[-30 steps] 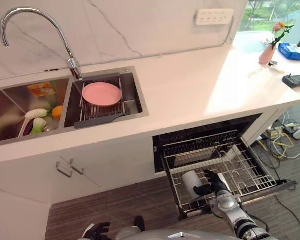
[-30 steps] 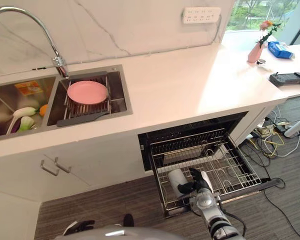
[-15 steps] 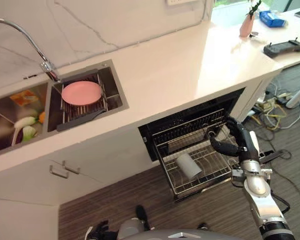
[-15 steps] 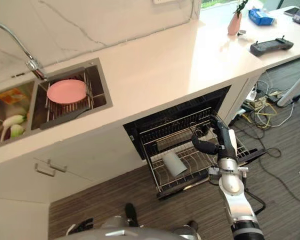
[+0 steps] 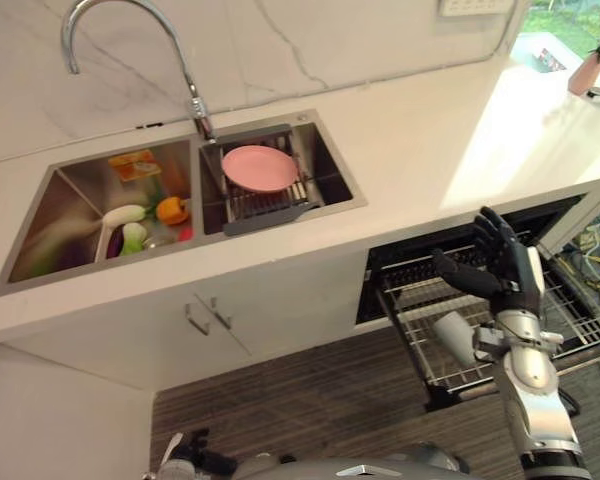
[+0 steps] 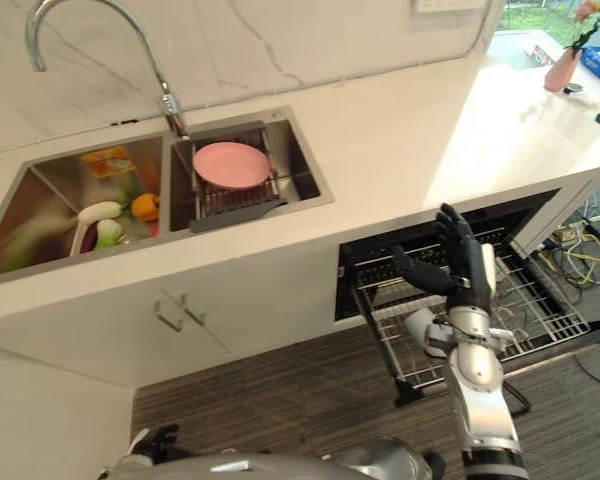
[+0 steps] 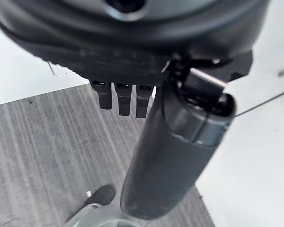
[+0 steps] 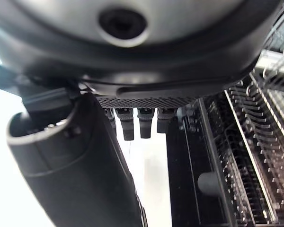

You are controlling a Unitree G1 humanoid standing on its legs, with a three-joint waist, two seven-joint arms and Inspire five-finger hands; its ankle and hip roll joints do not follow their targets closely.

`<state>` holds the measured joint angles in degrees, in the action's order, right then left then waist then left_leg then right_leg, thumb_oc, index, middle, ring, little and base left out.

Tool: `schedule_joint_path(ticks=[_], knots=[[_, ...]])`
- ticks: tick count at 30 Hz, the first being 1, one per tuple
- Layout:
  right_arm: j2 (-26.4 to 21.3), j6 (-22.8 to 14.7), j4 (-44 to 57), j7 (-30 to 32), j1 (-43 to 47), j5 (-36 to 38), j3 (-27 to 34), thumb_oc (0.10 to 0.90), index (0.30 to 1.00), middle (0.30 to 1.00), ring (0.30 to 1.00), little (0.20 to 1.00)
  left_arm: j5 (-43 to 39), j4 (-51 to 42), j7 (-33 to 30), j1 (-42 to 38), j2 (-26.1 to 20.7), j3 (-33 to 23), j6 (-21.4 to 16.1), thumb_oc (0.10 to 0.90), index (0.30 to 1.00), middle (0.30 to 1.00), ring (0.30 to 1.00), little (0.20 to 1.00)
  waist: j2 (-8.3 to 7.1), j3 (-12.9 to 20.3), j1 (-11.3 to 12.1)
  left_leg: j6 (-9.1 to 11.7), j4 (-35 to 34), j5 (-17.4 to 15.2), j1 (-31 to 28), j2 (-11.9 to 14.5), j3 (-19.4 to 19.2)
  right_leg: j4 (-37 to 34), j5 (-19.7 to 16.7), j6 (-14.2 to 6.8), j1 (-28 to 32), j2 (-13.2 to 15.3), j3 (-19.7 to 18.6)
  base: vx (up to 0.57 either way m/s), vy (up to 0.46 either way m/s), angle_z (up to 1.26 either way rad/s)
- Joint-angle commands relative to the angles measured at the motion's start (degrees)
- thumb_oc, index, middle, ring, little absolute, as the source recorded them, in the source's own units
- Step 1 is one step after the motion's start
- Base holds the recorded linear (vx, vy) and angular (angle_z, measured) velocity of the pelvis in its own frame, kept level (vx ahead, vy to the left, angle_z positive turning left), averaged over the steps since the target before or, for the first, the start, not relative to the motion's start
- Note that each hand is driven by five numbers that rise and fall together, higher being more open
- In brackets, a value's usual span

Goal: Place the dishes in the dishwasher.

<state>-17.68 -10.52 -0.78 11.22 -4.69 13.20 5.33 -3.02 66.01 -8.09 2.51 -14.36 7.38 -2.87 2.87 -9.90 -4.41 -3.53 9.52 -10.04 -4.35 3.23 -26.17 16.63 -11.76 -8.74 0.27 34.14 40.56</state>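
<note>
dishwasher rack [image 5: 580, 325], empty right hand [image 5: 502, 268] above

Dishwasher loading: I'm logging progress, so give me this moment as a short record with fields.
rack: pulled out of the open dishwasher, below the counter
cup: white cup lying on its side in the rack's front left part
plate: pink plate on the drainer in the sink's right basin, not loaded
left basin: vegetables inside
right hand: raised above the rack, fingers straight, holding nothing
left hand: low over the floor, holding nothing
</note>
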Motion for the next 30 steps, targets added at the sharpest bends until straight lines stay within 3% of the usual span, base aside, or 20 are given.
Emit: schedule_joint_path(ticks=[1, 5, 8, 9, 10, 11, 13, 15, 17, 18, 20, 23, 25, 26, 27, 28, 30], knots=[[-2.33, -5.82, 4.25, 0.7, 7.51, 3.6, 2.72, 0.8, 0.9, 0.9, 0.9, 0.9, -1.59, -1.71, -0.07, -1.87, 0.4, -4.29, -1.62, 0.8, 0.9, 0.9, 0.9, 0.9, -0.4, 0.22, -1.3, 7.15, -5.73, 1.47, -6.75, 3.89, -0.37, -5.35, 0.83, -5.0, -2.14, -5.77, -1.97, 0.05, 0.332, -0.01], [-3.67, -5.9, 5.33, -3.88, 5.53, 8.35, 0.58, 0.8, 0.9, 0.9, 0.9, 0.9, -0.98, 3.73, 1.42, -1.19, 0.3, -5.25, -0.11, 0.8, 0.9, 0.9, 0.9, 0.9, -1.51, 0.41, -2.59, 5.94, -11.68, 2.55, -10.57, 0.26, 0.26, -2.33, 4.74, -3.88, -7.71, -14.92, -1.15, 0.11, 0.228, -0.18], [-3.59, -7.93, 9.78, -6.21, 3.36, 10.14, 1.38, 0.8, 0.9, 0.9, 0.9, 0.9, -1.02, 7.19, 2.02, -2.76, 1.22, -6.46, 0.39, 0.8, 0.9, 0.9, 0.9, 0.9, -3.12, 0.64, -5.02, 5.51, -13.22, 2.08, -12.37, -1.6, 1.8, -5.92, 4.75, -3.75, -11.57, -20.6, -3.99, 0.18, 0.041, 0.14], [-4.1, -8.87, 12.95, -7.0, 2.78, 10.03, 2.08, 0.8, 0.9, 0.9, 0.9, 0.9, 1.53, 7.27, 3.67, -3.32, 2.26, -4.18, 0.17, 0.8, 0.9, 0.9, 0.9, 0.9, -3.32, 1.55, -7.05, 5.46, -13.46, 1.56, -12.55, -1.93, 2.24, -8.22, 6.1, -2.31, -11.88, -22.95, -7.56, 0.16, -0.01, 0.33], [-4.14, -8.82, 13.06, -6.99, 2.66, 10.0, 2.13, 0.8, 0.9, 0.9, 0.9, 0.9, 1.6, 7.28, 3.7, -3.28, 2.33, -4.15, 0.15, 0.8, 0.9, 0.9, 0.9, 0.9, -3.24, 1.7, -6.98, 5.45, -13.42, 1.53, -12.43, -1.94, 2.21, -8.17, 6.13, -2.3, -12.03, -22.94, -7.63, 0.23, -0.074, 0.64], [-5.03, -8.82, 15.28, -8.56, 2.7, 11.5, 2.11, 0.8, 0.9, 0.9, 0.9, 0.9, 3.46, 6.36, 5.32, -3.13, 2.98, -1.7, -0.26, 0.8, 0.9, 0.9, 0.9, 0.9, -2.74, 2.81, -7.23, 5.38, -13.26, 0.87, -12.73, -2.3, 2.9, -10.31, 7.82, -0.43, -9.76, -24.39, -9.25, 0.13, -0.062, 0.63], [-5.58, -9.16, 16.1, -9.09, 3.06, 11.96, 1.87, 0.8, 0.9, 0.9, 0.9, 0.9, 3.68, 5.64, 5.89, -2.75, 3.58, -0.43, -0.35, 0.8, 0.9, 0.9, 0.9, 0.9, -1.84, 3.17, -7.15, 5.7, -11.51, 0.35, -12.52, -2.14, 3.14, -10.06, 8.52, 0.26, -9.25, -24.45, -8.5, 0.16, -0.079, 0.39], [-6.29, -9.26, 17.32, -9.31, 3.84, 12.62, 0.64, 0.8, 0.9, 0.9, 0.9, 0.9, 3.09, 5.04, 6.01, -2.59, 4.12, 0.62, -0.11, 0.8, 0.9, 0.9, 0.9, 0.9, -1.03, 3.53, -7.01, 6.89, -5.05, 0.29, -10.94, -1.39, 3.16, -10.77, 10.46, 1.75, -6.78, -24.68, -6.73, 0.17, -0.134, 0.15], [-7.53, -9.32, 18.68, -9.01, 4.97, 13.01, -0.85, 0.8, 0.9, 0.9, 0.9, 0.9, 0.62, 3.68, 5.51, -3.27, 4.58, 0.95, -0.13, 0.8, 0.9, 0.9, 0.9, 0.9, -1.0, 2.81, -6.38, 10.95, 6.79, 3.22, -5.57, 1.2, 3.82, -11.59, 12.38, 3.45, -3.6, -24.96, -6.53, 0.16, -0.185, 0.38], [-8.13, -8.66, 19.01, -8.81, 5.52, 11.86, -1.86, 0.8, 0.9, 0.9, 0.9, 0.9, -1.57, 3.28, 5.1, -4.6, 4.67, 0.71, -0.19, 0.8, 0.9, 0.9, 0.9, 0.9, -1.74, 2.14, -5.55, 13.91, 13.75, 6.01, -2.23, 3.21, 2.51, -12.25, 13.27, 4.47, -0.86, -24.4, -5.47, 0.12, -0.146, 0.38], [-8.28, -8.24, 18.18, -8.52, 6.08, 11.04, -2.36, 0.8, 0.9, 0.9, 0.9, 0.9, -1.79, 3.1, 4.94, -5.31, 4.68, 0.89, -0.23, 0.8, 0.9, 0.9, 0.9, 0.9, -2.28, 1.93, -4.9, 14.59, 15.99, 6.89, -0.54, 4.43, 2.04, -13.1, 13.61, 5.05, 0.52, -24.34, -5.08, 0.11, -0.068, 0.34], [-8.76, -7.31, 17.47, -9.32, 5.3, 10.33, -2.42, 0.8, 0.9, 0.9, 0.9, 0.9, -0.43, 1.49, 4.81, -4.98, 4.85, 1.91, -0.29, 0.8, 0.9, 0.9, 0.9, 0.9, -2.1, 2.94, -4.08, 13.48, 8.92, 6.2, -2.09, 8.48, -0.12, -16.72, 13.04, 4.35, 3.33, -24.13, -4.06, 0.17, 0.111, 0.27], [-9.64, -7.34, 15.68, -9.52, 6.06, 9.76, -2.86, 0.8, 0.9, 0.9, 0.9, 0.9, 0.63, -0.14, 4.76, -3.72, 4.58, 2.75, -0.58, 0.8, 0.9, 0.9, 0.9, 0.9, -2.16, 4.23, -3.01, 13.41, 1.23, 10.24, -1.44, 13.17, 0.54, -18.17, 13.15, 3.21, 3.96, -22.72, -4.67, 0.19, 0.241, 0.12], [-9.67, -7.43, 15.52, -9.53, 6.11, 9.78, -2.94, 0.8, 0.9, 0.9, 0.9, 0.9, 0.63, -0.25, 4.76, -3.59, 4.58, 2.74, -0.54, 0.8, 0.9, 0.9, 0.9, 0.9, -2.18, 4.39, -3.0, 13.51, 0.57, 10.73, -1.64, 13.05, 0.45, -18.22, 13.14, 3.25, 3.87, -22.76, -4.71, 0.11, 0.161, -0.01], [-9.87, -7.4, 15.09, -9.55, 6.6, 9.92, -3.16, 0.8, 0.9, 0.9, 0.9, 0.9, 0.83, -0.56, 4.79, -3.17, 4.3, 2.8, -0.56, 0.8, 0.9, 0.9, 0.9, 0.9, -2.06, 4.59, -2.73, 13.83, -1.9, 13.13, -1.43, 15.21, 0.79, -18.48, 13.35, 2.77, 4.13, -22.41, -5.07, 0.18, 0.258, -0.11], [-10.42, -7.71, 14.46, -9.38, 7.22, 10.17, -2.93, 0.8, 0.9, 0.9, 0.9, 0.9, 2.06, -1.04, 4.45, -2.44, 3.93, 3.26, -0.57, 0.8, 0.9, 0.9, 0.9, 0.9, -1.54, 4.77, -2.49, 14.71, -5.51, 17.83, -1.28, 17.42, 0.97, -19.18, 13.36, 1.97, 5.03, -22.24, -5.72, 0.17, 0.265, -0.12], [-10.94, -7.66, 13.91, -9.45, 7.85, 10.04, -3.08, 0.8, 0.9, 0.9, 0.9, 0.9, 3.13, -1.07, 4.31, -2.34, 3.93, 3.62, -0.63, 0.8, 0.9, 0.9, 0.9, 0.9, -0.96, 4.77, -2.69, 15.01, -7.49, 18.08, -2.3, 17.74, -0.78, -18.99, 12.92, 1.4, 4.89, -21.78, -5.76, 0.14, 0.336, -0.07]])
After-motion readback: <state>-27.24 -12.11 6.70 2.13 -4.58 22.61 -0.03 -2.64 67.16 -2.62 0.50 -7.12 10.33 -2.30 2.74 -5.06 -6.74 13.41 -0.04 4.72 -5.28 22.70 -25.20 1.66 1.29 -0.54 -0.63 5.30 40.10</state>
